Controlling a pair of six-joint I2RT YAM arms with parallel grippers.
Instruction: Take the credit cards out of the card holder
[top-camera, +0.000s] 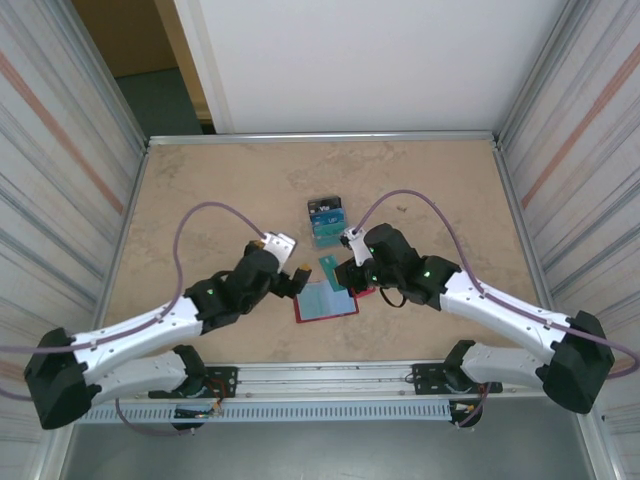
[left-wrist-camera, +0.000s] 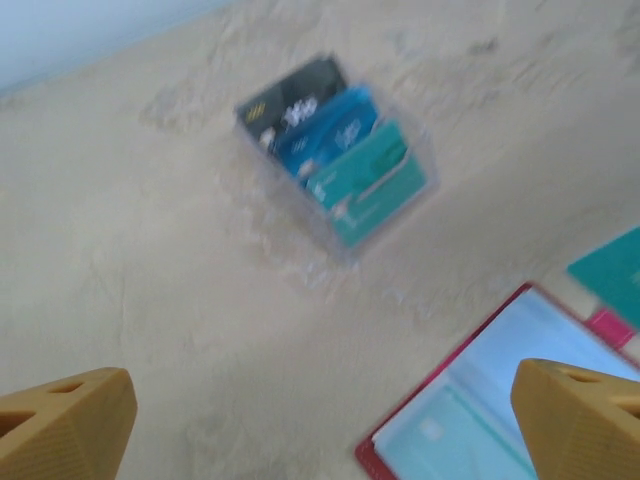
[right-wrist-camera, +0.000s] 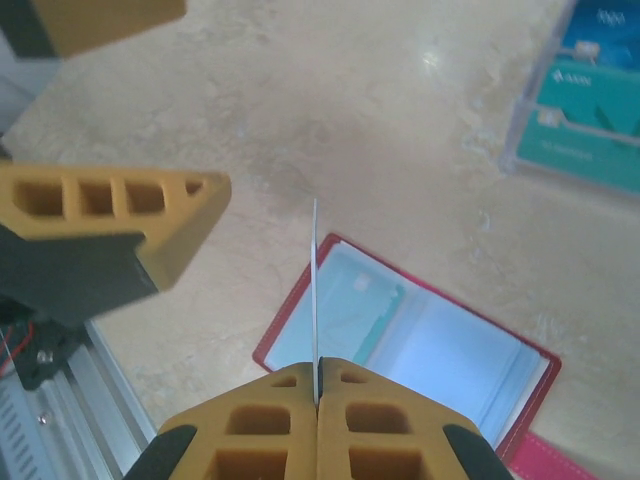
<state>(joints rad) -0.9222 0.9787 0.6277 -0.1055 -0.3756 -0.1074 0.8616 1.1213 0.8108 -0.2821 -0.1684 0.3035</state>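
The red card holder (top-camera: 326, 301) lies open on the table, pale clear sleeves up, and it shows again in the right wrist view (right-wrist-camera: 420, 340) and the left wrist view (left-wrist-camera: 480, 410). A teal card (right-wrist-camera: 368, 310) sits inside its left sleeve. My right gripper (right-wrist-camera: 317, 385) is shut on a thin credit card (right-wrist-camera: 315, 280), seen edge-on just above the holder; from above this card (top-camera: 330, 272) is teal. My left gripper (left-wrist-camera: 320, 425) hangs open over bare table just left of the holder, nothing between its fingers. Other credit cards (left-wrist-camera: 335, 150) lie in a blue, teal and dark pile.
The card pile rests in a small clear tray (top-camera: 325, 220) behind the holder, near the table's middle. The left gripper's fingers (right-wrist-camera: 120, 225) hang close beside the held card. Metal rails edge the table, with striped walls on both sides.
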